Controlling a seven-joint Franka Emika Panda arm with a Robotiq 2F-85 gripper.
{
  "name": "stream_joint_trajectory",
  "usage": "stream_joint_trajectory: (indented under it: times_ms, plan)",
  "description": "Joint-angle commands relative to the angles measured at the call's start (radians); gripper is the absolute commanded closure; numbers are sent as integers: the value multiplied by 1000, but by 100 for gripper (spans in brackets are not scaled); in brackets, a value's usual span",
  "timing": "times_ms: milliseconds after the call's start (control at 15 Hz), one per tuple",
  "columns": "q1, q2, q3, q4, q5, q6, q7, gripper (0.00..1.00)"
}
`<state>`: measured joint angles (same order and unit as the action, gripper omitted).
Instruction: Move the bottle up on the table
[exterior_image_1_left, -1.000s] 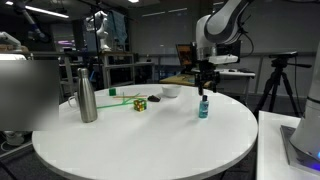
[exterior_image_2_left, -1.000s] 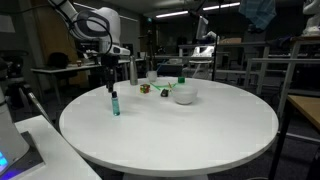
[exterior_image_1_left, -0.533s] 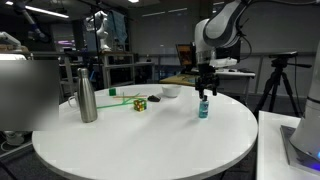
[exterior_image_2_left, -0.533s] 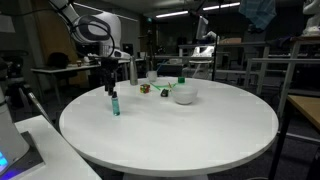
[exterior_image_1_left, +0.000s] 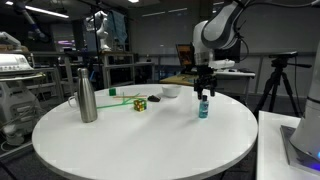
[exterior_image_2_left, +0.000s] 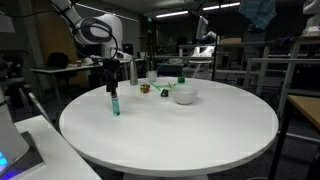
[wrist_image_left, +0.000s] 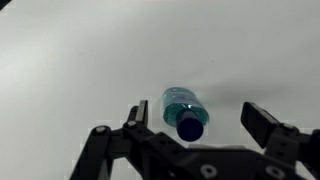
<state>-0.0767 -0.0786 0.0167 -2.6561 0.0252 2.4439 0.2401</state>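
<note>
The jaws are seen spread wide in the wrist view, where the gripper (wrist_image_left: 197, 115) is pointed straight down and its dark fingers (wrist_image_left: 134, 115) are set out to either side of the bottle (wrist_image_left: 182, 103). A clear gap of white tabletop is left between each finger and the bottle, so nothing is held. The small translucent teal bottle is viewed from above, with its dark cap (wrist_image_left: 191, 128) nearest the camera. In both exterior views the bottle (exterior_image_1_left: 204, 108) (exterior_image_2_left: 114, 103) is shown standing upright on the round white table (exterior_image_1_left: 140, 145) (exterior_image_2_left: 170, 140), toward one side of the top, with the gripper (exterior_image_1_left: 205, 93) (exterior_image_2_left: 112, 88) hung directly over it. Whether the fingertips reach down past the cap cannot be told at that size. The Franka arm (exterior_image_1_left: 215, 35) (exterior_image_2_left: 95, 30) is raised above that side of the table and bent down to the gripper. Well apart from the bottle, a tall brushed-steel flask (exterior_image_1_left: 87, 97) is stood upright in an exterior view. A small multicoloured cube (exterior_image_1_left: 141, 103) (exterior_image_2_left: 145, 88) is placed between the flask and a white bowl (exterior_image_1_left: 170, 91) (exterior_image_2_left: 184, 95), which is set toward the far part of the table.
</note>
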Motion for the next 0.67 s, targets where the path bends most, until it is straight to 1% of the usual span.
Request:
stream_joint_trajectory:
  times_ms: [0, 600]
  plan:
    - [10, 38, -18, 45, -9, 10, -22, 0]
    - [7, 80, -29, 90, -16, 4, -27, 0]
